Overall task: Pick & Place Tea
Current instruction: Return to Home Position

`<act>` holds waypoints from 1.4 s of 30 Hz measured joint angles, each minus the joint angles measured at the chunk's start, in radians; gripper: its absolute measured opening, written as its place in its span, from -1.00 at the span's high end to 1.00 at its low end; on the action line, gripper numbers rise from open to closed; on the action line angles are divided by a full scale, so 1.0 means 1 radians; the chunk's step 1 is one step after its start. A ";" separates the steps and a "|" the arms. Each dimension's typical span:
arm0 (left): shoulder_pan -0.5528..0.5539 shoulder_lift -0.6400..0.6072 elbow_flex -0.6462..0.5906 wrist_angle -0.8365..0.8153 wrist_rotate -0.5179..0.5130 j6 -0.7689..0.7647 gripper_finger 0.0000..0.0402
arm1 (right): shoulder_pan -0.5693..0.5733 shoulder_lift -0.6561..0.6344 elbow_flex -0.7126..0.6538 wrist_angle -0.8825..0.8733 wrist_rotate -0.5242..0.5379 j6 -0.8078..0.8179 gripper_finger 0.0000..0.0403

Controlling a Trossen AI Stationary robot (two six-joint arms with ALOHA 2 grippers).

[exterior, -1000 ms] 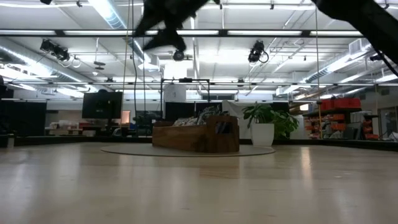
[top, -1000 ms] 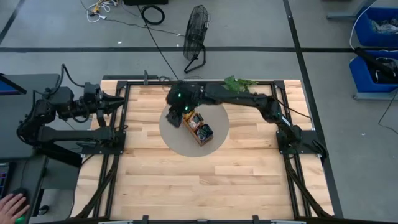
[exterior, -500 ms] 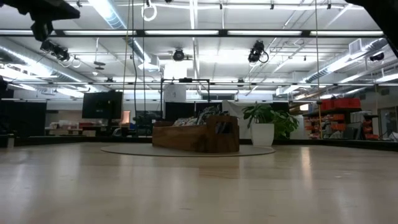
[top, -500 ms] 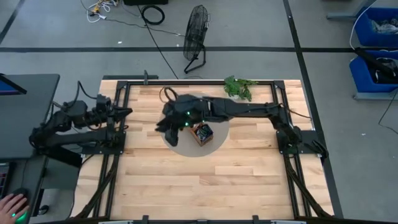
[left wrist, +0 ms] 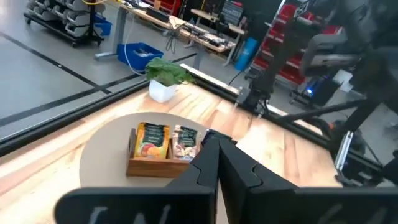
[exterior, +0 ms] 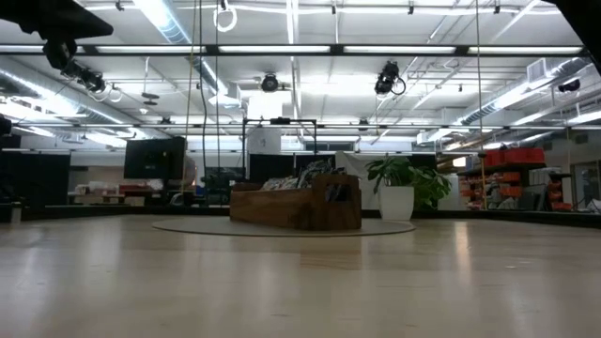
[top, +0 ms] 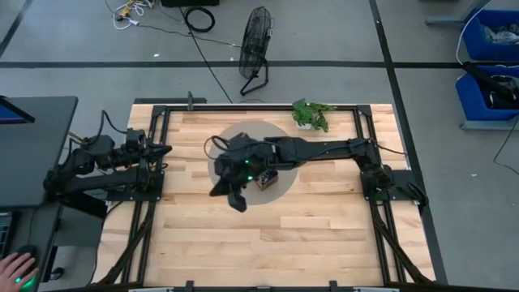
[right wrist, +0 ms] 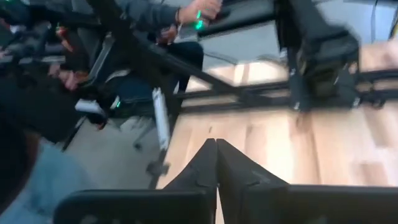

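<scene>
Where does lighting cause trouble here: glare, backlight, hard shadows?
Low view: ceiling strip lights glare, and the wooden tray sits backlit, dark. High view: even light over the table, no hard shadows. Left wrist view: tea sachets evenly lit.

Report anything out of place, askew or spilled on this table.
Nothing stands out. The tea sachets sit upright inside the wooden tray on the grey mat; none shows loose on the table. The right end effector hangs beside the tray.

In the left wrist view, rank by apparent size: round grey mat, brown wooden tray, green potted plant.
1. Round grey mat
2. Brown wooden tray
3. Green potted plant, though farther off, so real size unsure
</scene>
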 joint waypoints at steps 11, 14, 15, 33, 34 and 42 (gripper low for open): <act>0.000 -0.002 0.001 0.051 -0.053 0.019 0.96 | -0.033 -0.475 -0.886 0.774 0.124 0.140 0.98; 0.000 -0.001 0.001 -0.019 -0.054 0.045 0.94 | -0.034 -0.681 -1.122 0.825 0.230 0.050 0.98; 0.000 -0.001 0.000 -0.036 -0.057 0.058 0.94 | -0.033 -0.739 -1.189 0.773 0.253 -0.014 0.98; -0.002 0.005 -0.264 0.650 0.170 0.285 0.92 | 0.081 -1.362 -2.031 1.282 0.655 0.083 0.84; -0.002 0.006 -0.290 0.662 0.171 0.284 0.92 | 0.080 -1.388 -2.055 1.291 0.656 0.085 0.84; -0.001 0.006 -0.373 0.665 0.187 0.270 0.92 | 0.077 -1.552 -2.215 1.293 0.689 0.025 0.83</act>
